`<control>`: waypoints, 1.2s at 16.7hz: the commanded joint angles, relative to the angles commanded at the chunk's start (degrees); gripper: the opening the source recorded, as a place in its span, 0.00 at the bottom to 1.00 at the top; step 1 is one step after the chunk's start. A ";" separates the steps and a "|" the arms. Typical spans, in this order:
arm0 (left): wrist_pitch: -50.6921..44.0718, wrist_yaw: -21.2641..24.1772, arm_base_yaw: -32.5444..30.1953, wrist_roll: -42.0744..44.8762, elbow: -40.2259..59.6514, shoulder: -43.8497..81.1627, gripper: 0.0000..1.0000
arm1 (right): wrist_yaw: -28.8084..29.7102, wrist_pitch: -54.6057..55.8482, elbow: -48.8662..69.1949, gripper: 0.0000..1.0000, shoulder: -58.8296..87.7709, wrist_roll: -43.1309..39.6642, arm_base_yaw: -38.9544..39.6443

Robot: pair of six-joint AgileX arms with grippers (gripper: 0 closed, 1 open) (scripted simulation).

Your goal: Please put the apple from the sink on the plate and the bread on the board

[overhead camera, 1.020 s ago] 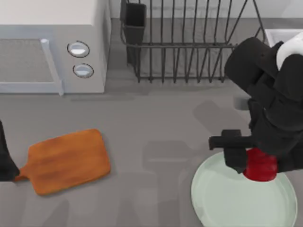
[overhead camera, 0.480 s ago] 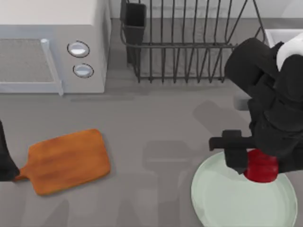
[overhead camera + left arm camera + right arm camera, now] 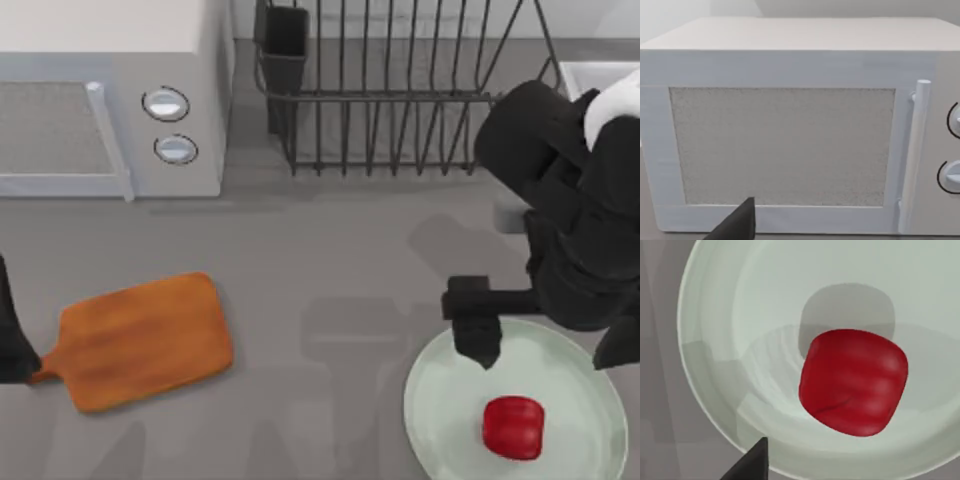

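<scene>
- Small glossy red apple lies free on the round mint-green plate, lower right of the top view.
- Right gripper hangs spread wide above; lift it straight up, clear of the fruit.
- Left gripper's claw: cannot tell.

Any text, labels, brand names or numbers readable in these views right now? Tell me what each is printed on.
None.
The microwave has a blank door and two plain round knobs with no markings or numbers.
The board, plate, apple and dish rack carry no print.
</scene>
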 joint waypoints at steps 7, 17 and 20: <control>0.00 0.00 0.00 0.00 0.00 0.00 1.00 | 0.00 0.53 -0.50 1.00 -0.46 -0.30 -0.35; 0.00 0.00 0.00 0.00 0.00 0.00 1.00 | 0.00 26.34 -26.62 1.00 -36.28 -14.32 -14.13; 0.00 0.00 0.00 0.00 0.00 0.00 1.00 | 0.00 38.33 -38.73 1.00 -53.84 -20.77 -20.47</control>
